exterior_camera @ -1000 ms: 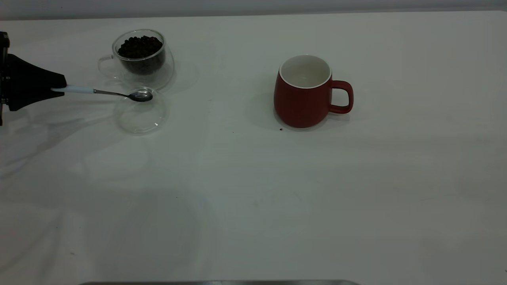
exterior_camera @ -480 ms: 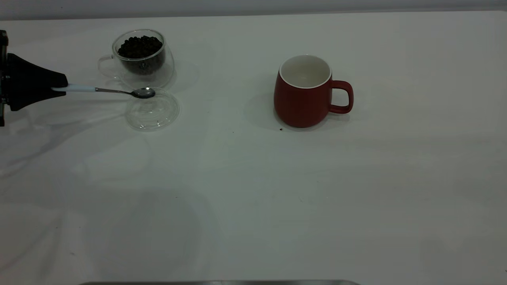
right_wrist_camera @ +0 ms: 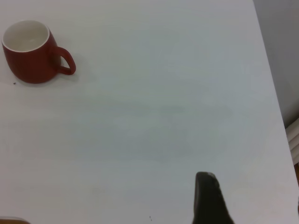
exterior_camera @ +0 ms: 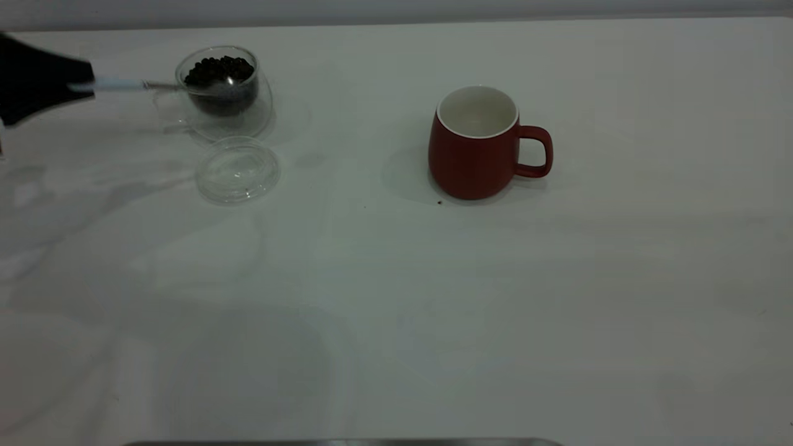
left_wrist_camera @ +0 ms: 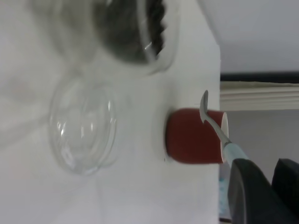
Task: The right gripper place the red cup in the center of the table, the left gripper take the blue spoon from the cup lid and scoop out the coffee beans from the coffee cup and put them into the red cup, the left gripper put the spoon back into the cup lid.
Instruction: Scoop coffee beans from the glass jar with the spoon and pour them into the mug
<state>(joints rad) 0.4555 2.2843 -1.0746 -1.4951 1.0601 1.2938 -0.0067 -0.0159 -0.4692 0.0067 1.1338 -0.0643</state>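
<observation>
Far left edge of the exterior view: left gripper (exterior_camera: 77,83), matte black, wedge-shaped, fingers tapering to a narrow tip. Fingers pinched together on the pale end of the blue spoon (exterior_camera: 133,85); the wrist view shows the same clamp on the handle (left_wrist_camera: 233,151). Spoon held roughly level above the table. Handle smooth and pale blue, neck thin bright metal, bowl polished and seen against the near rim of the coffee cup (exterior_camera: 224,93).

Coffee cup: clear double-walled glass, rounded body, clear loop handle on its left side. Coffee beans (exterior_camera: 218,69) heaped inside, small, dark, glossy. Whether the spoon bowl touches the beans cannot be told.

Cup lid (exterior_camera: 238,171): flat round disc of clear glass with a raised rim, lying on the table just in front of the coffee cup and slightly to its right, apart from it. Nothing lies in it.

Table (exterior_camera: 396,297): plain white, smooth, matte, a few tiny dark specks.

Right of centre: red cup (exterior_camera: 476,144), well apart from the glassware. Rounded ceramic, dark red outside, white inside, loop handle pointing right. Stands upright. One dark speck lies on the table at its front foot.

Right gripper (right_wrist_camera: 209,198): seen only in its own wrist view as one dark finger over bare table, far from the red cup (right_wrist_camera: 32,52). Its fingers stand open; how far cannot be told.
</observation>
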